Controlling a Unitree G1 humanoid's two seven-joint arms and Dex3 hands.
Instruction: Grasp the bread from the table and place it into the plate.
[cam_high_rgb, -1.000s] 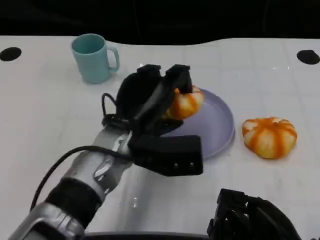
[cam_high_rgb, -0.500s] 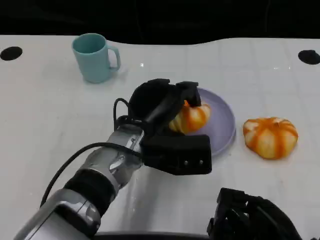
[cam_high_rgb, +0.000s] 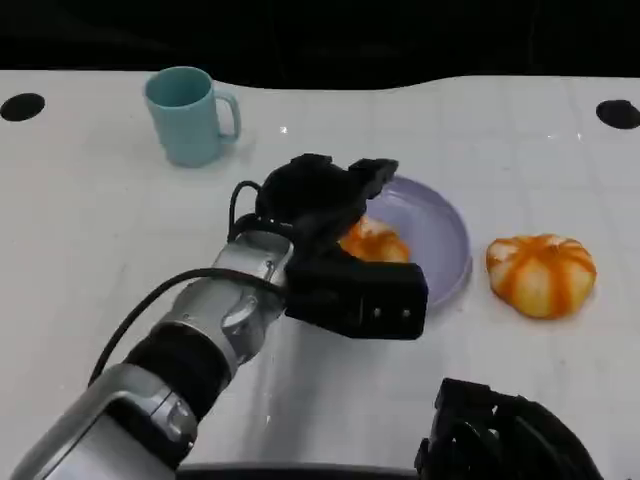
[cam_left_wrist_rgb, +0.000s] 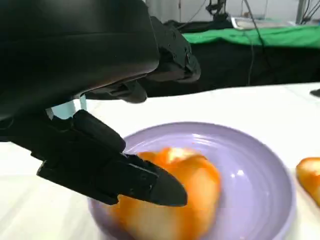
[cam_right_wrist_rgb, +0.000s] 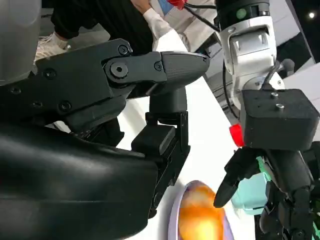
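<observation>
Bread (cam_high_rgb: 375, 243) on plate (cam_high_rgb: 440, 235), left hand (cam_high_rgb: 320, 195) spread above

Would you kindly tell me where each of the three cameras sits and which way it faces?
Head view: sits high on the robot, looks down at the table, showing left hand and right hand.
Left wrist view: behind the left hand, facing the bread on the plate.
Right wrist view: behind the right hand, facing the left hand.
All three share the bread and plate.
</observation>
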